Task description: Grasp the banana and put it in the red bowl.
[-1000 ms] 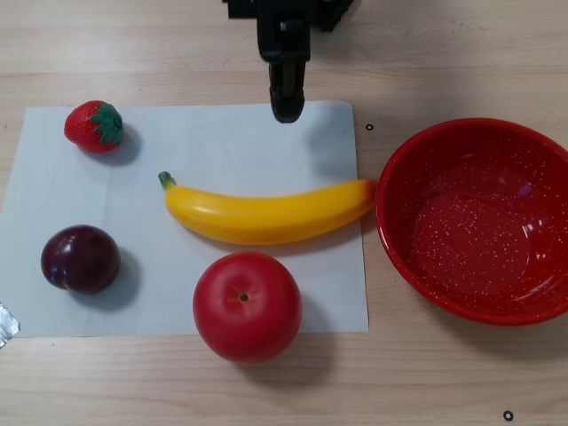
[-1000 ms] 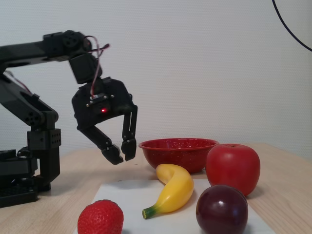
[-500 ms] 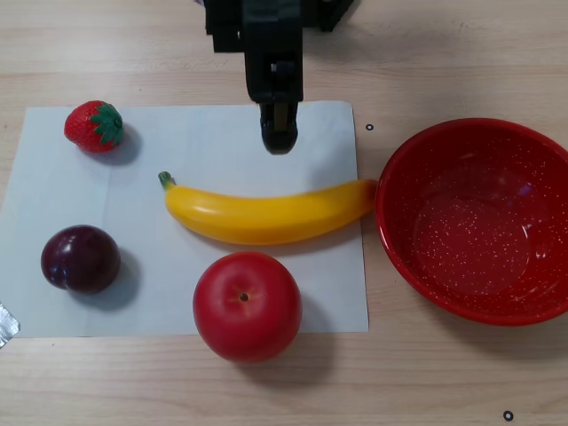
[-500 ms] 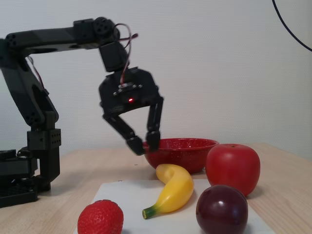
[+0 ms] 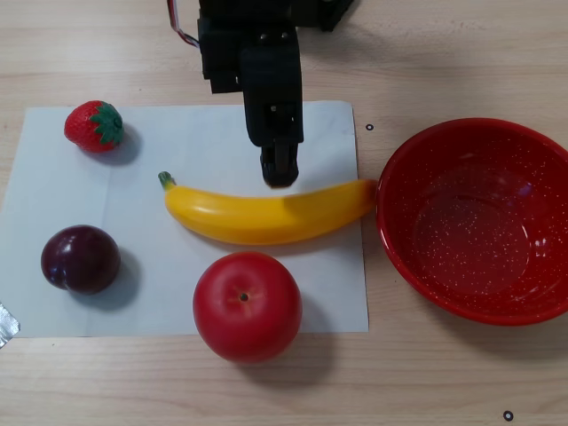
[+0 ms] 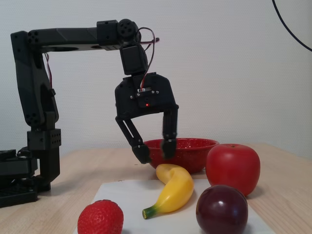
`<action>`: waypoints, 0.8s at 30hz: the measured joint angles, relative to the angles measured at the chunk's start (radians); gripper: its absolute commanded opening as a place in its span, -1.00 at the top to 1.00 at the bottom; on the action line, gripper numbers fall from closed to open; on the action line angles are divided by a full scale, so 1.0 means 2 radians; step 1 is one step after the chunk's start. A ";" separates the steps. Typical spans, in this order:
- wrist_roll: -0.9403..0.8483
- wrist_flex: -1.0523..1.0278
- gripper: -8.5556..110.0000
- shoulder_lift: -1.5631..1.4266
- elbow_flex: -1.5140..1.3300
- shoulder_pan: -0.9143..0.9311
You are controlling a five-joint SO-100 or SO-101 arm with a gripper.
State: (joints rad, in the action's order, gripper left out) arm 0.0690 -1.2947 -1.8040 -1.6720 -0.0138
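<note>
The yellow banana [image 5: 266, 216] lies across a white sheet, green stem to the left in the other view; it also shows in the fixed view [image 6: 174, 191]. The red bowl [image 5: 475, 222] sits to its right, nearly touching the banana's end, and stands behind it in the fixed view [image 6: 187, 146]. My black gripper [image 5: 280, 173] hangs just above the banana's far side. In the fixed view the gripper [image 6: 156, 152] is open, fingers spread, with nothing between them and a gap down to the banana.
On the white paper [image 5: 53, 195] there are also a strawberry [image 5: 94, 126], a dark plum [image 5: 80, 258] and a red apple [image 5: 247, 305] just in front of the banana. The arm's base [image 6: 22, 170] stands at the left in the fixed view.
The arm has reached further out: the gripper went from the paper's far edge to right over the banana. Its fingers have spread wider.
</note>
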 measured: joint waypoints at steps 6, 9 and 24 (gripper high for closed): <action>0.009 0.003 0.30 0.025 0.001 0.000; 0.015 0.008 0.20 0.038 0.001 0.000; 0.025 0.065 0.20 0.091 0.021 0.000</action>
State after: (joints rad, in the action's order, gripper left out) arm 0.1197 -1.1643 -1.6230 -1.6291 -0.0138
